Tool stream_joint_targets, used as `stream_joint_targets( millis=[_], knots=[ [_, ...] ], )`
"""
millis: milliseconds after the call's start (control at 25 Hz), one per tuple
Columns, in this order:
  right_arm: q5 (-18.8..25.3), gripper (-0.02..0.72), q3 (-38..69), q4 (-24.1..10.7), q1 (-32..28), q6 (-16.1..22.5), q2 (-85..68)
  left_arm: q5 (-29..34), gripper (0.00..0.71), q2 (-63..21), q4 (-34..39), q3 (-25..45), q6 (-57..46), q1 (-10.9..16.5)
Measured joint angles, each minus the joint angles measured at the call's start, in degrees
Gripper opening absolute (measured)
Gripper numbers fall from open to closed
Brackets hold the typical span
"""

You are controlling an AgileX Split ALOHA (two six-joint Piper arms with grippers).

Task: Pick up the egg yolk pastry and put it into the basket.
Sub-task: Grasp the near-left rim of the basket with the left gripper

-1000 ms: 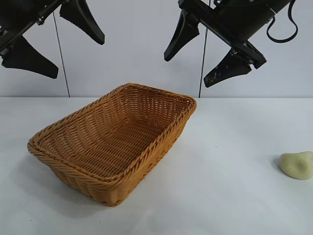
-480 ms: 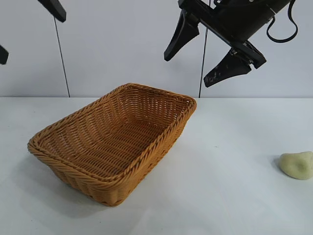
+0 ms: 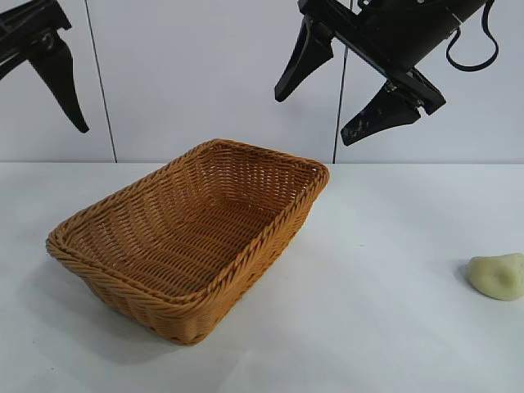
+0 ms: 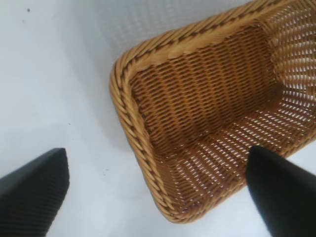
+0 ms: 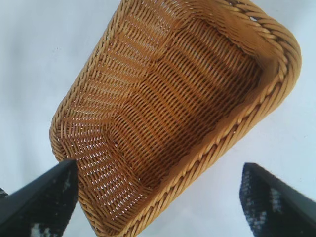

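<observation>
The egg yolk pastry [image 3: 498, 276], a pale cream lump, lies on the white table at the far right, well away from the basket. The orange-tan wicker basket [image 3: 270, 237] stands left of centre with nothing in it. My right gripper [image 3: 317, 119] hangs high above the basket's far right corner, open with nothing between its fingers. In the right wrist view this gripper [image 5: 158, 168] looks down into the basket [image 5: 237, 128]. My left gripper [image 4: 157, 163] is open high at the upper left, over one corner of the basket [image 4: 129, 113]. Only one of its fingers [image 3: 64, 86] shows in the exterior view. Neither wrist view shows the pastry.
The white table [image 3: 385, 327] stretches bare between the basket and the pastry. A pale wall with two dark vertical seams [image 3: 100, 98] closes off the back. The pastry sits close to the right border of the exterior view.
The left gripper swung up, almost out of the exterior view, then came back with one finger pointing down at the top left. The right arm, basket and pastry have not moved.
</observation>
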Motion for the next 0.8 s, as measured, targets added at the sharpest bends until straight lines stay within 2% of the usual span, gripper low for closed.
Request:
stream_joint_targets(
  millis=[520, 800],
  knots=[
    [0.0, 0.637, 0.0, 0.0, 0.0, 0.0, 0.0, -9.0, 0.696, 15.3, -10.2, 0.3, -0.8, 0.0],
    [0.0, 0.637, 0.0, 0.0, 0.0, 0.0, 0.0, -12.6, 0.696, 22.6, -11.2, 0.3, -0.7, 0.0]
  ],
)
